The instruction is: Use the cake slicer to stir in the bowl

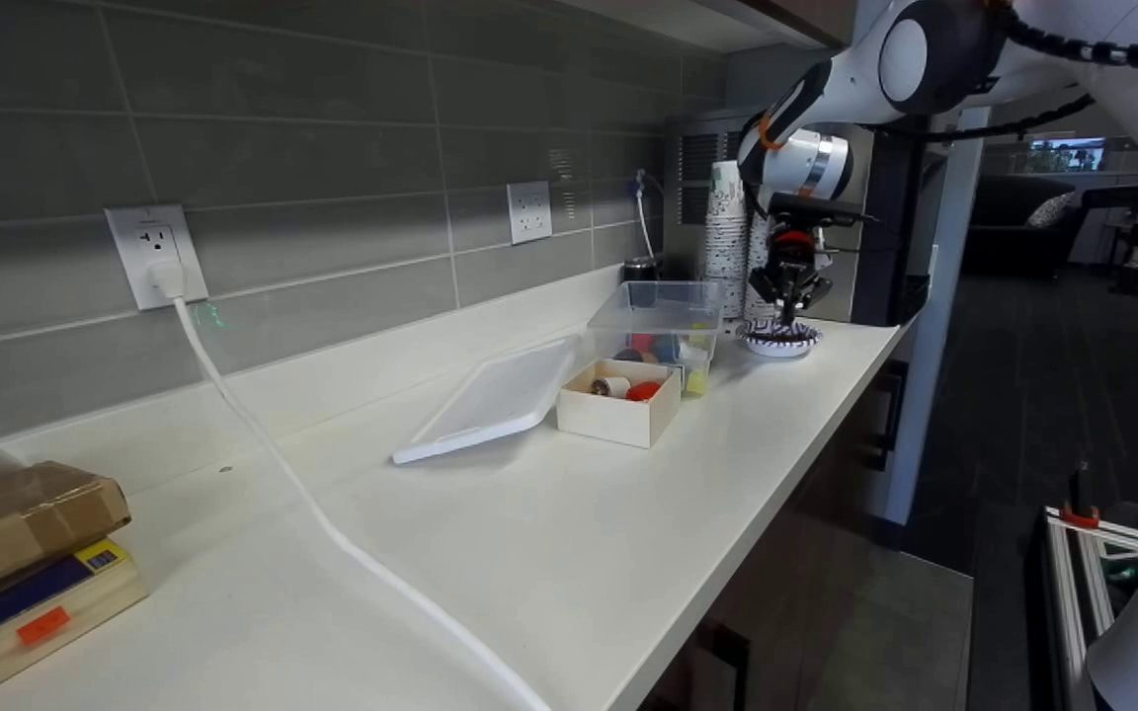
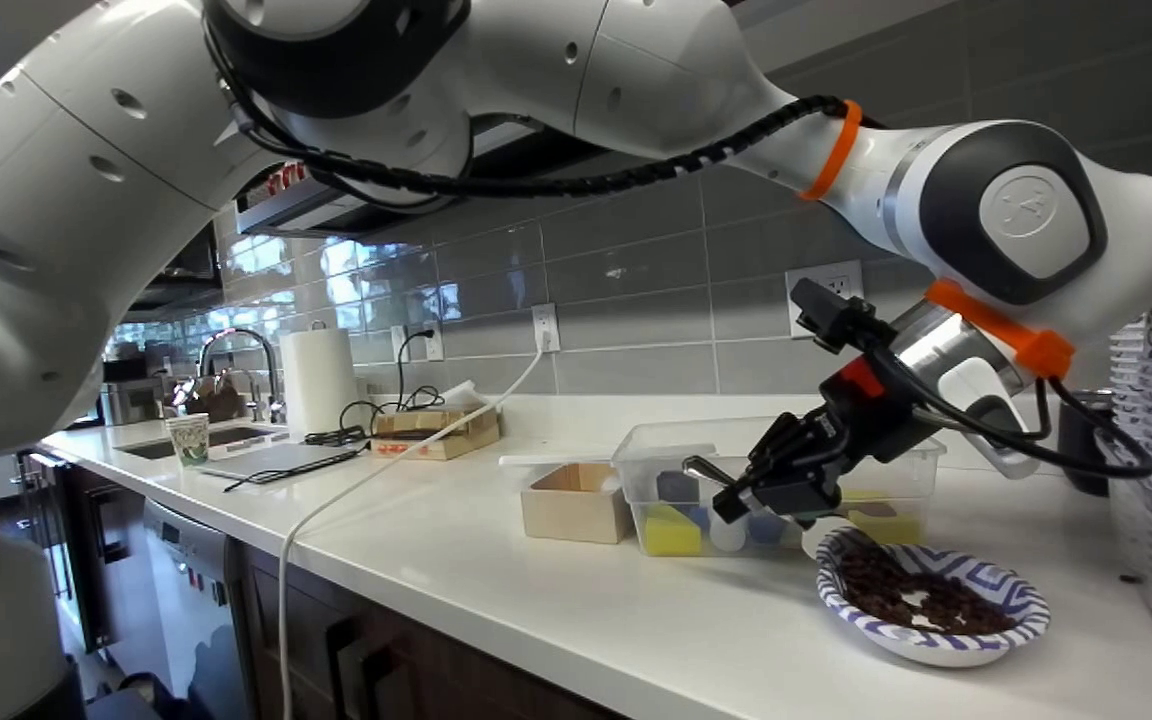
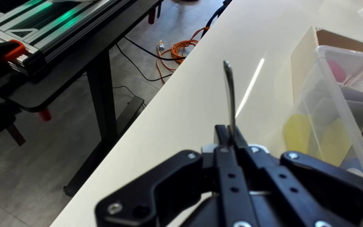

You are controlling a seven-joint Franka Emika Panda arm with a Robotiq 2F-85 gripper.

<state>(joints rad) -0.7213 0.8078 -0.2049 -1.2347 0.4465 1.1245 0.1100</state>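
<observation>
Round white bowl (image 2: pixel 936 650), purple zigzags, lower right of an exterior view, dark brown bits (image 2: pixel 876 585) inside. Cake slicer (image 3: pixel 230 94) held slanted, silvery end right of wrist-view centre; rest unclear.

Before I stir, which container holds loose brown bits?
The round, patterned bowl; the clear box and wooden box are rectangular and show none.

White arm (image 2: pixel 666 60), dark joint cap (image 2: pixel 956 215), pale disc (image 2: pixel 1036 240) with apparent logo (image 2: pixel 1026 207), orange bands (image 2: pixel 836 150), ribbed black cable (image 2: pixel 466 187); black gripper (image 3: pixel 230 135), silver screws (image 3: pixel 114 208).
</observation>
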